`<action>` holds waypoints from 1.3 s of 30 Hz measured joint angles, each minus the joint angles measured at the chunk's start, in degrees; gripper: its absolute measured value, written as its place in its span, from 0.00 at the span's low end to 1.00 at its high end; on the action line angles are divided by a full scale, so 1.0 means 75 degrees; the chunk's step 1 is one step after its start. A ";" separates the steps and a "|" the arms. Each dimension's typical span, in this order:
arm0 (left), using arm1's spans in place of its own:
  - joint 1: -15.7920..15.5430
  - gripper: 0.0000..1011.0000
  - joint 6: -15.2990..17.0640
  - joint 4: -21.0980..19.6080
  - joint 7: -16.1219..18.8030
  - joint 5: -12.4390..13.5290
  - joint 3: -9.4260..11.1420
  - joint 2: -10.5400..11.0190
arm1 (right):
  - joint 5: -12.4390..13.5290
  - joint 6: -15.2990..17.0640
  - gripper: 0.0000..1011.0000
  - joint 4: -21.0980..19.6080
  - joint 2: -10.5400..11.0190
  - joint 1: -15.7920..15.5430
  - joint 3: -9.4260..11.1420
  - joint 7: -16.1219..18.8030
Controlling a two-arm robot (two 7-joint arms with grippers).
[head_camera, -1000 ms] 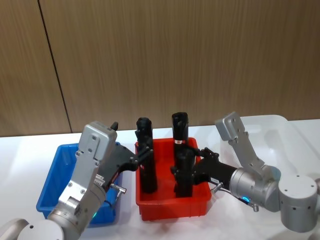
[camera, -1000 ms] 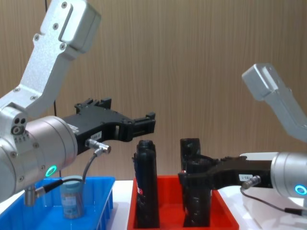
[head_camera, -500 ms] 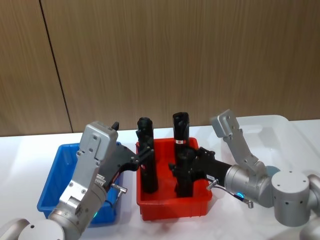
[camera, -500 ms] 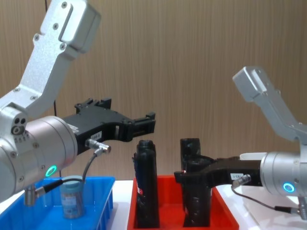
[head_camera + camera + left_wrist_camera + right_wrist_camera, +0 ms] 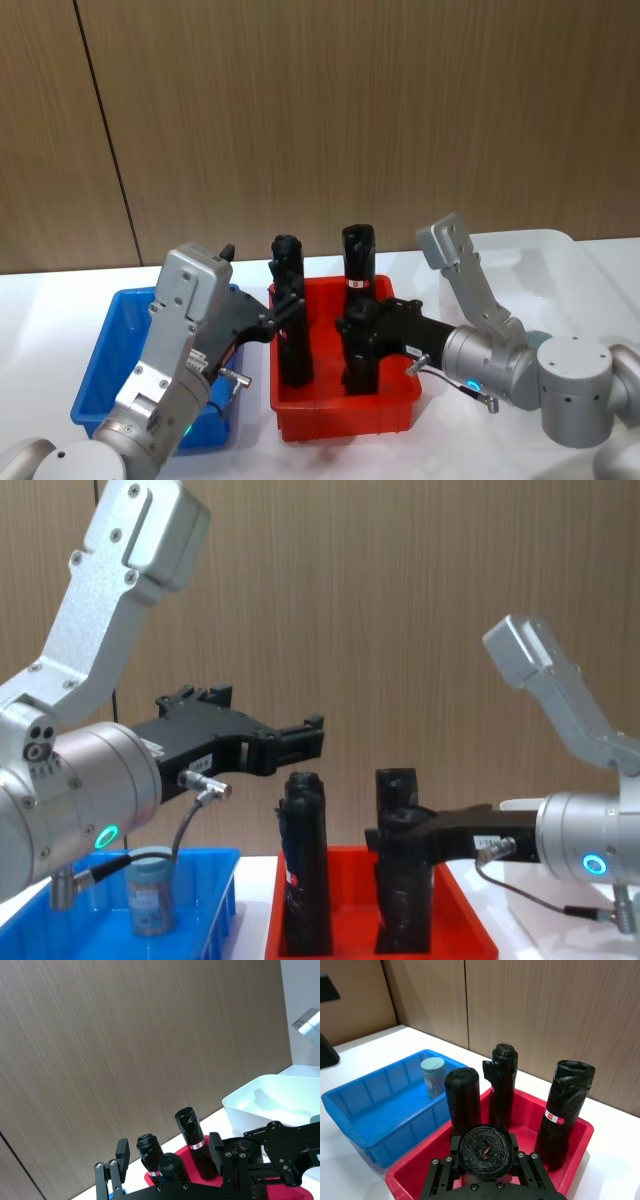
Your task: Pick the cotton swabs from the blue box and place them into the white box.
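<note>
Two pincers here, doing pretty different things. The right pincer [image 5: 360, 335] is reaching in low over the red tray [image 5: 345, 415] and its fingers are clamped around the nearest of the black rolls [image 5: 485, 1152], the one at the tray's front right. That roll stands upright, long axis vertical, and the right wrist view looks straight down onto its coiled top.

The left pincer [image 5: 300, 740] hangs up in the air, above the seam between the blue box [image 5: 100, 370] and the red tray, fingers spread apart and holding nothing. It points toward the rolls at about their top height.

One jar of cotton swabs [image 5: 150, 890] is in the blue box, at the end near the red tray. It stands upright on the box floor, flat grey-blue lid facing up, so its axis is vertical too. It's well below the left pincer, not touching it.

Other stuff around: three more black rolls in the red tray, all upright, two with red-white label bands. The tray sits between the blue box and the white box [image 5: 540, 260], so the rolls stand right in the path between them. The white box is on the counter [image 5: 40, 300] at the far right, behind the right arm.
</note>
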 joint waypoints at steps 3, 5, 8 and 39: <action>0.0000 0.99 0.0000 0.0000 0.0000 0.0000 0.0000 0.0000 | 0.0082 0.0048 0.51 -0.0117 0.0013 -0.0021 0.0004 0.0021; 0.0000 0.99 0.0000 0.0000 0.0000 0.0000 0.0000 0.0000 | 0.0113 0.0066 0.51 -0.0172 0.0020 -0.0037 0.0009 0.0022; 0.0000 0.99 0.0000 0.0000 0.0000 0.0000 0.0000 0.0000 | 0.0186 0.0092 0.51 -0.0322 0.0049 -0.0074 0.0022 0.0022; 0.0000 0.99 0.0000 0.0000 0.0000 0.0000 0.0000 0.0000 | 0.0671 -0.0021 0.51 -0.1925 0.0775 -0.0205 0.0816 -0.0845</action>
